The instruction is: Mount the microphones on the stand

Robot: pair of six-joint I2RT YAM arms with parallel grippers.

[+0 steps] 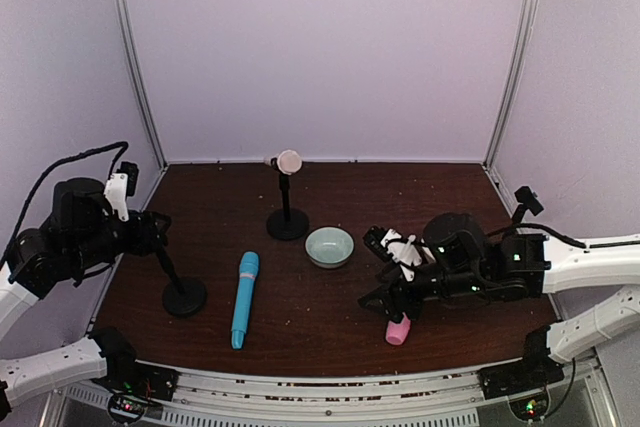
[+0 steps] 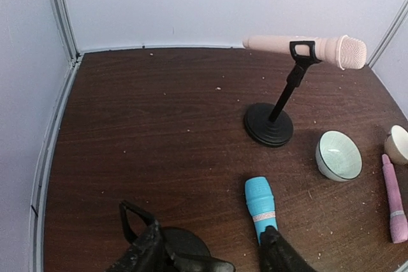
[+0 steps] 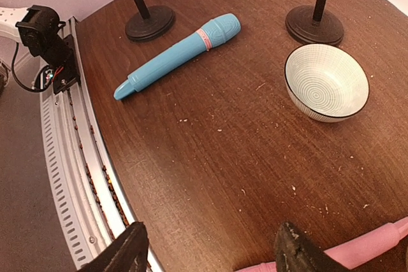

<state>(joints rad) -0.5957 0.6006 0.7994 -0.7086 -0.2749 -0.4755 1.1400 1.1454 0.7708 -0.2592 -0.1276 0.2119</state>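
Note:
The cream microphone point(image 1: 288, 161) sits clipped in the back stand point(image 1: 287, 224); it lies level in the left wrist view point(image 2: 306, 48). The sky-blue microphone point(image 1: 244, 297) lies flat on the table, as the right wrist view point(image 3: 182, 52) also shows. The pink microphone point(image 1: 398, 329) lies at the front right, partly under my right gripper point(image 1: 385, 297), which is open, with the pink stick by its right finger point(image 3: 376, 243). A second, empty stand point(image 1: 185, 297) is at the left. My left gripper point(image 1: 155, 232) is open around its top, the clip point(image 2: 134, 218) by my left finger.
A pale green bowl point(image 1: 329, 246) stands between the back stand and my right gripper. The table's front edge has a metal rail point(image 3: 70, 157). White walls close the back and both sides.

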